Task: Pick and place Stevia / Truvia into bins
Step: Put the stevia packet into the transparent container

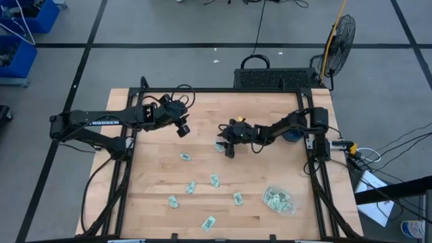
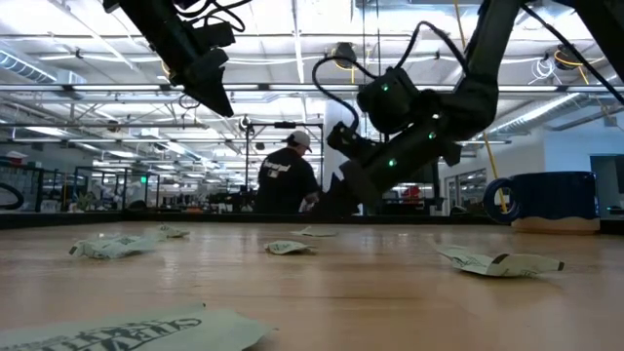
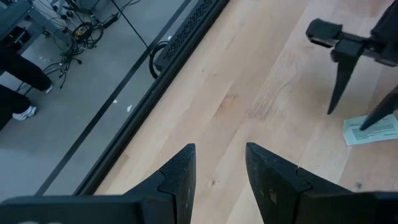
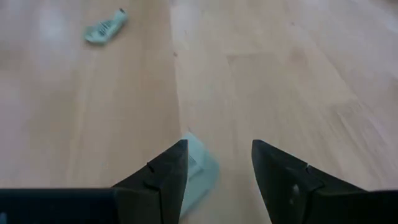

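Right hand (image 1: 225, 147) open over a sachet (image 1: 220, 145), apparently not touching, left hand (image 1: 183, 129) open, raised

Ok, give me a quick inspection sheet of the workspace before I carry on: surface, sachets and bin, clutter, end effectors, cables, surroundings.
Surface: wooden table, bare between items.
Job's things: seven loose sachets on the table, one under the right end effector; clear bin at the right front already holds several.
Clutter: blue mug by the right arm's base.
End effectors: right end effector open, low over a sachet; left end effector open, raised at the left rear, empty.
Cables: black loops at the left arm's wrist; more cables on the floor, right of the table.
Surroundings: fan beyond the right rear corner; a person in the room behind.
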Tool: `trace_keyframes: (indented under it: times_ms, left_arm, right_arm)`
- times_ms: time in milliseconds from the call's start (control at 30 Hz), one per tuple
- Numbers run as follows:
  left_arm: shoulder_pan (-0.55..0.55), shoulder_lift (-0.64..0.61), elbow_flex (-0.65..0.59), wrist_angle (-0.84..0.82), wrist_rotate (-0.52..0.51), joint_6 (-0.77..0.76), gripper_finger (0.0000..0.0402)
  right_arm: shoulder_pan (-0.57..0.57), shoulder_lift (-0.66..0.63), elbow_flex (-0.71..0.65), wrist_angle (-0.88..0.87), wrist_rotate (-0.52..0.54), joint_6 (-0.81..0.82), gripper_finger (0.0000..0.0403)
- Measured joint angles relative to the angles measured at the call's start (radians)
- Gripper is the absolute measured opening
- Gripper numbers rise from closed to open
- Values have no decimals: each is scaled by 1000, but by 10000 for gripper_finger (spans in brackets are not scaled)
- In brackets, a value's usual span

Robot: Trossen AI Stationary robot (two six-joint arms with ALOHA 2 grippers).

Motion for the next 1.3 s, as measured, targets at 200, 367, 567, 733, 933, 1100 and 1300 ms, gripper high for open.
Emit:
trace_keyframes:
  times_ms: [200,367,567,733,933,1100,1300]
  left_arm:
    - [0,0,0,0,0,-2,147]
    - [0,0,0,0,-1,-5,147]
    - [0,0,0,0,-1,-5,147]
    - [0,0,0,-4,-1,-5,147]
    - [0,0,0,-5,7,-5,147]
    - [0,0,0,-5,43,-5,147]
    - [0,0,0,-23,115,-46,147]
  right_arm:
    - [-5,13,1,-25,0,-8,169]
    - [-5,12,2,-55,-7,-7,127]
    - [-6,12,2,-70,-99,-8,23]
    - [6,7,0,-32,-115,24,10]
    - [95,-133,1,-96,-266,38,3]
    - [235,-379,1,-498,-249,50,1]
    - [458,-631,1,-922,-128,290,1]
